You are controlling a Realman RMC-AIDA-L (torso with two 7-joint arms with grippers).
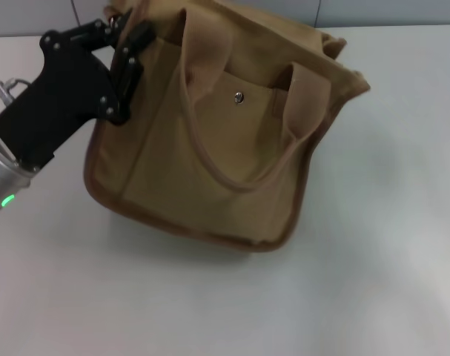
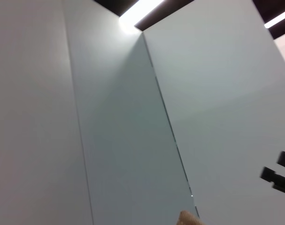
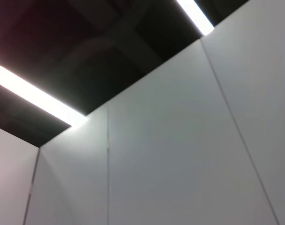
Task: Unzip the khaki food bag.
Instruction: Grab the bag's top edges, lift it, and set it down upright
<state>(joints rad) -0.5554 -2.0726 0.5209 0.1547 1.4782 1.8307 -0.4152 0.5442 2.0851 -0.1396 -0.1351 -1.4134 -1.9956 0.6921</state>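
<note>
The khaki food bag [image 1: 217,141] hangs above the white table, tilted, with its front pocket and silver snap [image 1: 239,97] facing me. One wide loop handle [image 1: 210,111] hangs down over the front. The top zipper is hidden behind the bag's upper edge. My left gripper [image 1: 130,50], black, is at the bag's upper left corner and holds the fabric there. A small tan bit of the bag [image 2: 187,219] shows in the left wrist view. My right gripper is out of view.
The white table [image 1: 373,282] stretches in front of and to the right of the bag. Grey wall panels [image 2: 133,117] fill the left wrist view. The right wrist view shows wall panels and a dark ceiling with light strips [image 3: 34,96].
</note>
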